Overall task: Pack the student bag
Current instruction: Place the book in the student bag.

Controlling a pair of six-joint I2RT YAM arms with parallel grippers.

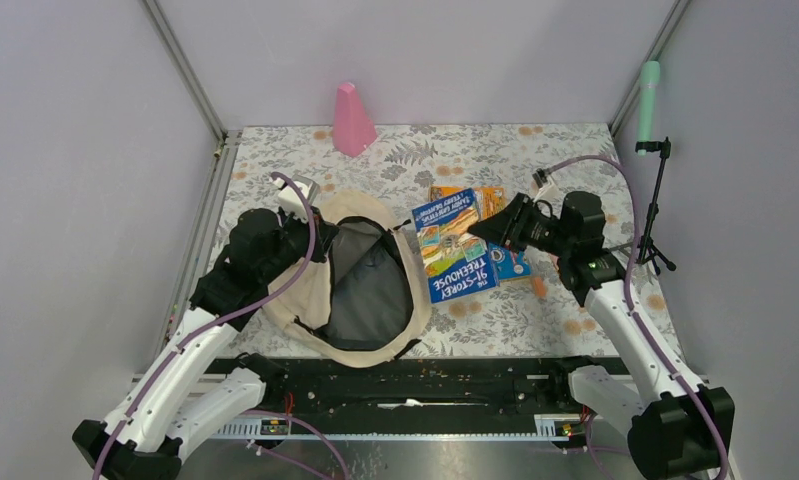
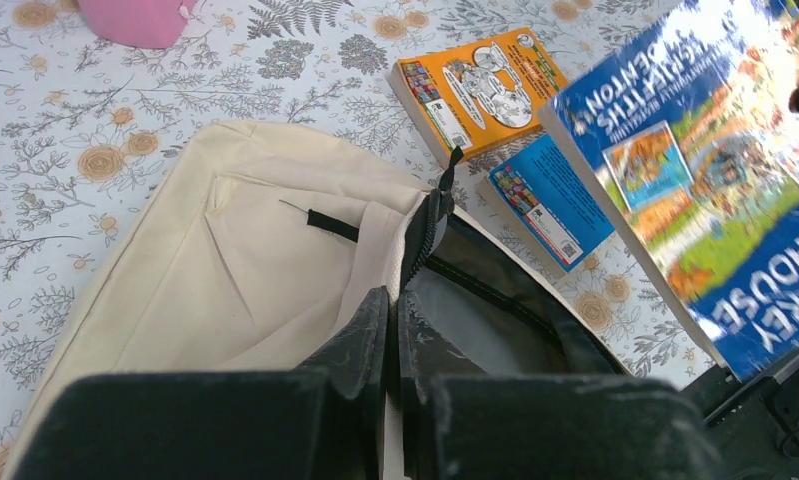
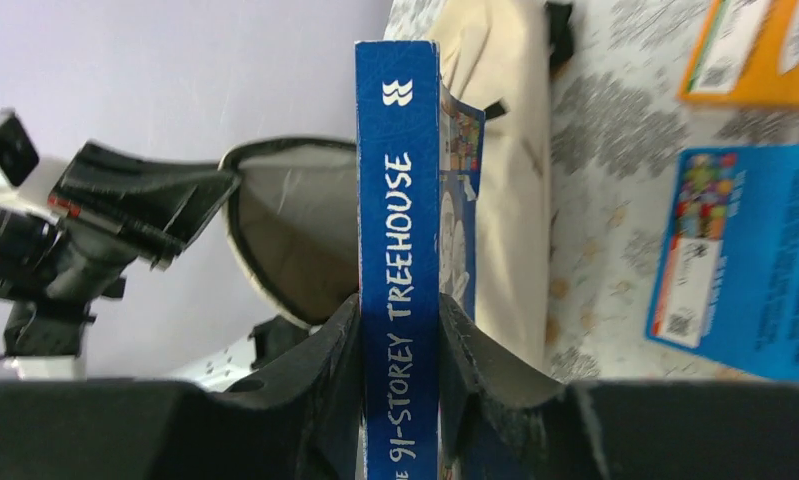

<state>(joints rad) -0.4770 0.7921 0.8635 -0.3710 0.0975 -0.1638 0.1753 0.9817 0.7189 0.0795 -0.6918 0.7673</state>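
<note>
Student bag (image 1: 303,300) open, left fingers (image 1: 322,238) pinching rim; right fingers (image 1: 489,229) clamp book (image 1: 455,258).

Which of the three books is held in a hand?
The large Treehouse book, clamped in the right hand; the orange book and small blue book lie flat.

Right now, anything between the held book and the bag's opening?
Nothing visible. The right gripper holds the book beside the bag, whose mouth is open; the left gripper pinches the opposite rim. The orange book lies on the table, outside that path.
</note>
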